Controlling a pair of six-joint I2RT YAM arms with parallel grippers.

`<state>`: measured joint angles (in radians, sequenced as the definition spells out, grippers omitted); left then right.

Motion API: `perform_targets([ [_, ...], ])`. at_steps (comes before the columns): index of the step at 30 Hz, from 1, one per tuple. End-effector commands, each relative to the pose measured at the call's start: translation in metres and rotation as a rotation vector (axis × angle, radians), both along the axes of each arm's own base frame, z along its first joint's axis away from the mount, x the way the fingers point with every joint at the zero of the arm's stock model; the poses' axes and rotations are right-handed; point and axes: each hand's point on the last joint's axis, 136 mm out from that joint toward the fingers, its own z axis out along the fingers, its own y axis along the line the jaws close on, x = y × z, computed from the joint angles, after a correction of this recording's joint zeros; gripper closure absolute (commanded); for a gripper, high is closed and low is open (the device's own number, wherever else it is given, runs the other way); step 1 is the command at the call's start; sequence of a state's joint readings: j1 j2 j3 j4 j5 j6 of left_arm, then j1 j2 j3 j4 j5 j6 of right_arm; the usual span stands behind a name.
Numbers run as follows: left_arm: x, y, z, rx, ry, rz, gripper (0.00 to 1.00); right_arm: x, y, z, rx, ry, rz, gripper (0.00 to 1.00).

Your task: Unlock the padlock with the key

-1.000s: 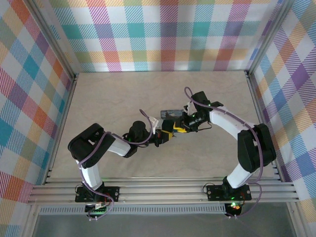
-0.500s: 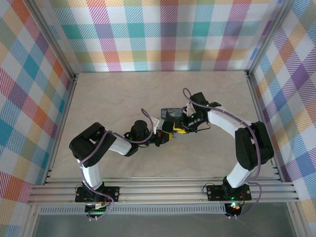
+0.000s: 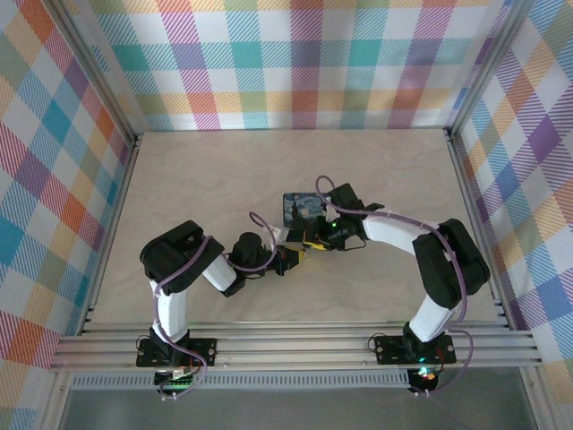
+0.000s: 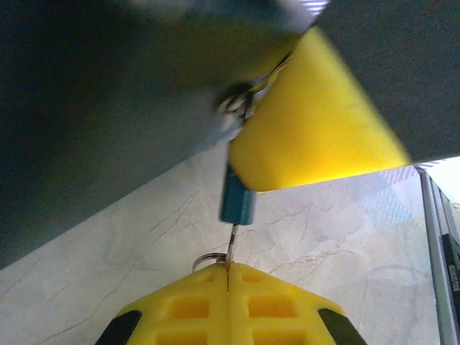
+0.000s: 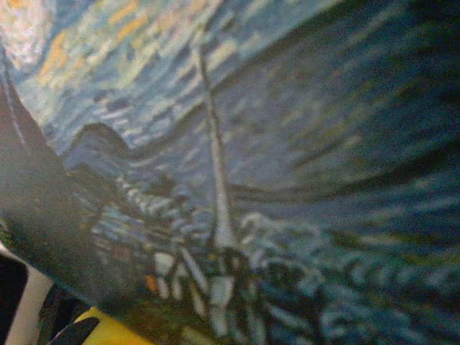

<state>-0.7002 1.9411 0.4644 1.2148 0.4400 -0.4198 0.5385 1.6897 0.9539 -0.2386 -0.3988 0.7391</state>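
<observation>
Since a second back, both wrists have pulled left and nearer, and the flat dark-blue box (image 3: 303, 208) with yellow starry-night print now shows its printed face to the overhead camera instead of a thin grey edge. It sits mid-counter (image 3: 206, 179), long axis roughly left-right, slightly skewed. Right fingers (image 3: 315, 240) are at its near edge; one yellow tip touches the block in the left wrist view, but I can't tell whether they're clamped or slack. Left fingers (image 4: 248, 309) are closed, pinching the slender grey metal key (image 4: 236, 205) at the seam. The key's axis runs straight out from that seam, tip in the small teal padlock at the pale metal bit (image 4: 233, 108) on the box's edge, split ring (image 4: 206, 260) beside the shank.
</observation>
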Motion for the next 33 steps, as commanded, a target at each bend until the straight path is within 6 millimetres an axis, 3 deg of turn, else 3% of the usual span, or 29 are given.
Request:
perform_targets([
  [1,-0.011,0.009,-0.025,0.051,0.034,0.011,1.0,-0.026,-0.004,-0.022,0.002,0.172,-0.074,0.72],
  [10,-0.01,0.013,-0.029,0.066,0.029,0.026,1.0,-0.024,-0.012,-0.015,-0.023,0.102,-0.136,0.56],
  [19,-0.011,0.015,-0.032,0.082,0.042,0.035,1.0,-0.016,-0.022,-0.002,-0.013,-0.034,-0.262,0.49],
  [25,-0.012,0.013,-0.029,0.082,0.053,0.022,1.0,-0.011,-0.009,0.003,0.067,-0.166,-0.323,0.45],
  [33,-0.013,0.007,-0.026,0.082,0.061,-0.013,1.0,-0.009,0.013,-0.003,0.12,-0.182,-0.297,0.42],
])
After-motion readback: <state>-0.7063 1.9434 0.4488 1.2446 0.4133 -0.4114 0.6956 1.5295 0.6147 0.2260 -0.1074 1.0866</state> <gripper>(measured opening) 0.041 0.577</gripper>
